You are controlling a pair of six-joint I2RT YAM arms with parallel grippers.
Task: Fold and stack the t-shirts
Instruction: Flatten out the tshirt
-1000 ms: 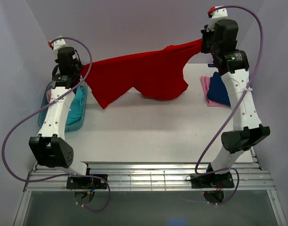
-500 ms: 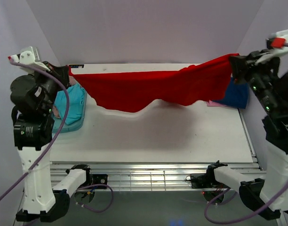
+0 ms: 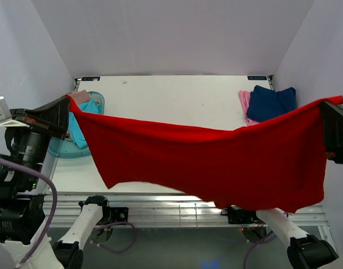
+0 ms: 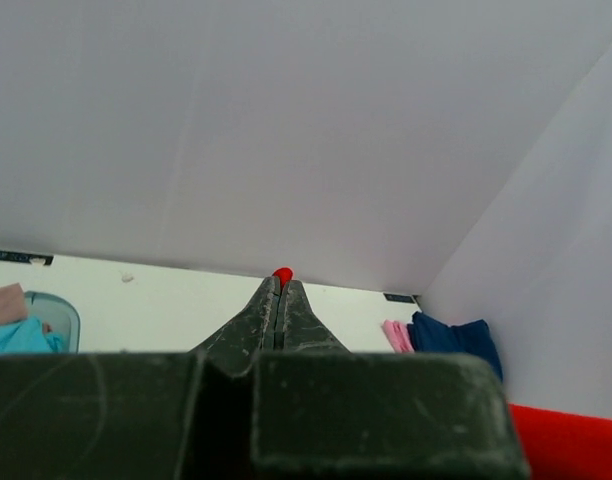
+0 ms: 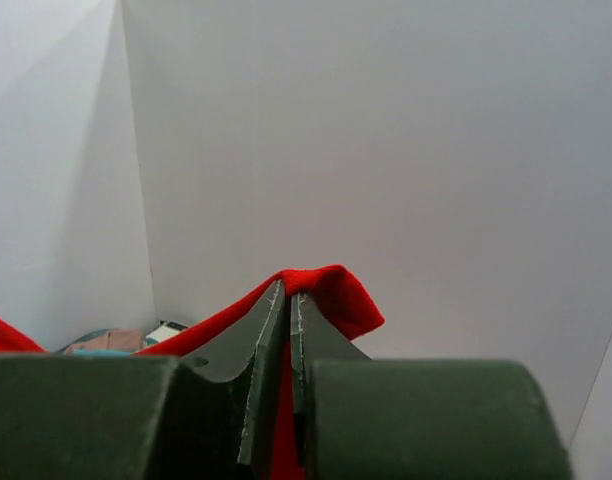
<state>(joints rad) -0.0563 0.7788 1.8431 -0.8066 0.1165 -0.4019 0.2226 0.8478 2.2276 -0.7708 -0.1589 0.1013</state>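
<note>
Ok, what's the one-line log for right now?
red t-shirt: held up, spread wide above table | left fingers: shut on it | right fingers: shut on it

The bright red t-shirt (image 3: 216, 168) hangs stretched wide in the air across the near side, a navy t-shirt (image 3: 269, 102) lies on a light pink t-shirt (image 3: 244, 102) at far right, and a turquoise t-shirt (image 3: 76, 131) and dusty pink-beige t-shirt (image 3: 80, 96) sit crumpled far left.

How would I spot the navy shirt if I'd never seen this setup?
Find the table, far right corner. The navy shirt lies there, pink cloth peeking out at its left. It alone is dark blue, beyond the hanging red shirt.
</note>
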